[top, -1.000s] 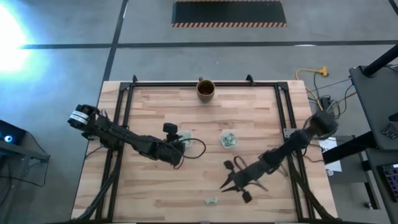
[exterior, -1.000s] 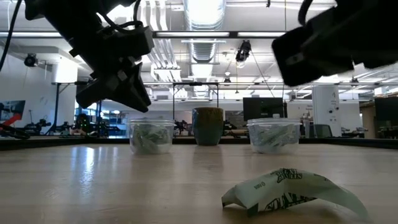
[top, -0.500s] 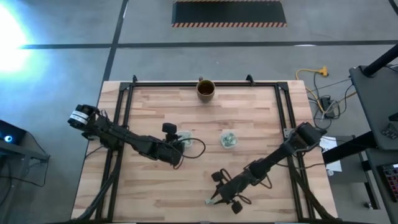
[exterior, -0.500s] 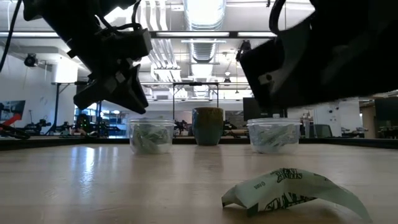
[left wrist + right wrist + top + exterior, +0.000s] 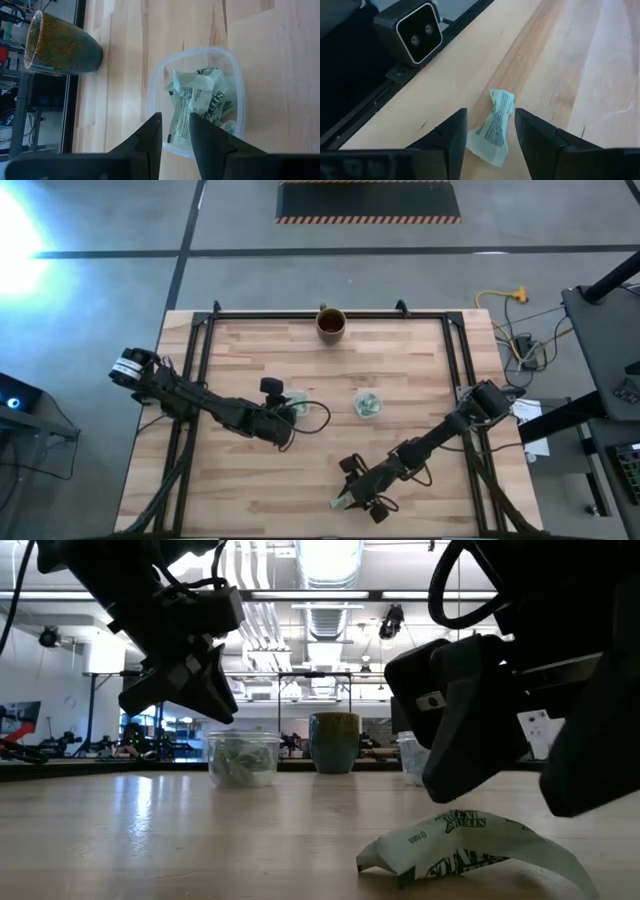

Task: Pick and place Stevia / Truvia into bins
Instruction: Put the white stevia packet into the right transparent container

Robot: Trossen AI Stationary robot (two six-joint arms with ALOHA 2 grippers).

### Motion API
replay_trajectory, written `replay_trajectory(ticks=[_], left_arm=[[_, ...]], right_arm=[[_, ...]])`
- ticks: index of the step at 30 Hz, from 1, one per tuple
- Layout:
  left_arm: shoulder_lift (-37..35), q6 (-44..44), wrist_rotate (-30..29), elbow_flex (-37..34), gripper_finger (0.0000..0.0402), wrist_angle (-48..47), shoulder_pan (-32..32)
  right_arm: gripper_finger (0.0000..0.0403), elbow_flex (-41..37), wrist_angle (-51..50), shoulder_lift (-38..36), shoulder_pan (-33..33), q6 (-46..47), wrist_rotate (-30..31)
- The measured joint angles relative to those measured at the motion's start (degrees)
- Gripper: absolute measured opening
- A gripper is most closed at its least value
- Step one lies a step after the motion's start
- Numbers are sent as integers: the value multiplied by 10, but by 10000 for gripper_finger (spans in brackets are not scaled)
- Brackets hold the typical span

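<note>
Pale wood planks form the bench [image 5: 250, 480], seen from above with two clear cups: one [image 5: 296, 401] at the left gripper [image 5: 288, 412], the other [image 5: 367, 403] at mid-bench, and a brown mug [image 5: 331, 323] at the far edge. One loose packet [image 5: 343, 502] lies near the front edge under the right gripper [image 5: 352, 498]; bare wood lies open to its left. At bench height, that one crumpled packet [image 5: 470, 847] lies flat in front, both cups [image 5: 242, 759] and the mug [image 5: 334, 743] behind. From the left wrist, the fingers [image 5: 150, 137] stand slightly parted, holding nothing, above a cup [image 5: 195, 100] of several packets. From the right wrist, spread fingers [image 5: 452, 132] straddle the packet [image 5: 495, 127], not closed on it, close to the bench's edge rail and camera [image 5: 415, 30].
</note>
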Motion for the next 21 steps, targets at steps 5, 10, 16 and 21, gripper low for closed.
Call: replay_trajectory(ticks=[5, 10, 16, 21], left_arm=[[0, 0, 0, 0, 82, 2, 0], [0, -1, 0, 0, 82, 2, 0], [0, -1, 0, 0, 82, 2, 0], [0, -1, 0, 0, 82, 1, 0]], right_arm=[[147, 0, -4, 0, 0, 3, 5], [132, -5, -13, 14, -4, 19, 5], [118, -5, -13, 17, -6, 21, 5], [94, -5, -15, 16, -7, 9, 5]])
